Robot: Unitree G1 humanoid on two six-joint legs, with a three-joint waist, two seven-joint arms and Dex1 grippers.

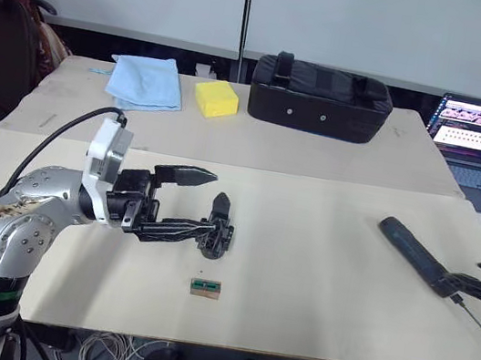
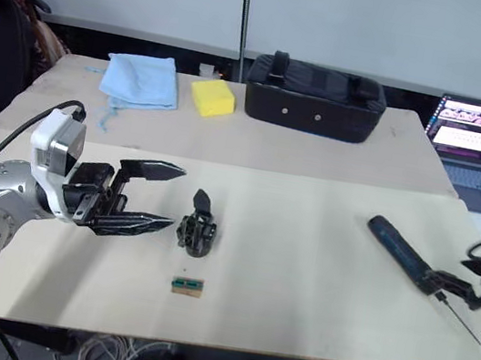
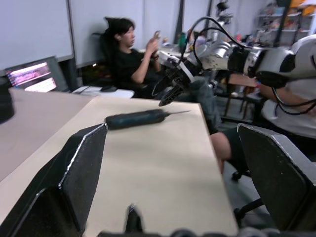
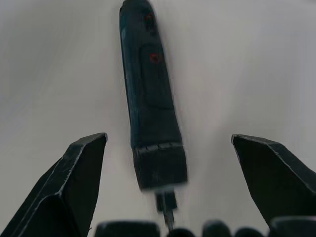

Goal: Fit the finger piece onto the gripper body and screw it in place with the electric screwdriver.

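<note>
The gripper body [image 2: 197, 234] lies left of centre on the pale table [image 1: 315, 285]. The finger piece [image 2: 202, 200], a small black wedge, rises from its far side; whether the two are joined is unclear. My left gripper [image 2: 177, 197] is open, its tips just left of the body, with a small gap at the near fingertip. At the right, the electric screwdriver [image 1: 413, 253] lies flat with its thin bit pointing toward the front right corner. My right gripper [image 4: 168, 137] is open and straddles the bit end without closing on it; it also shows as the right gripper [image 2: 473, 289].
A small green-topped block [image 1: 205, 287] sits in front of the gripper body. At the back are a blue cloth [image 1: 149, 82], a yellow sponge [image 1: 215, 98] and a black case [image 1: 321, 96]. A laptop [image 1: 479, 137] stands back right. A person [image 3: 131, 54] sits beyond the table's right end.
</note>
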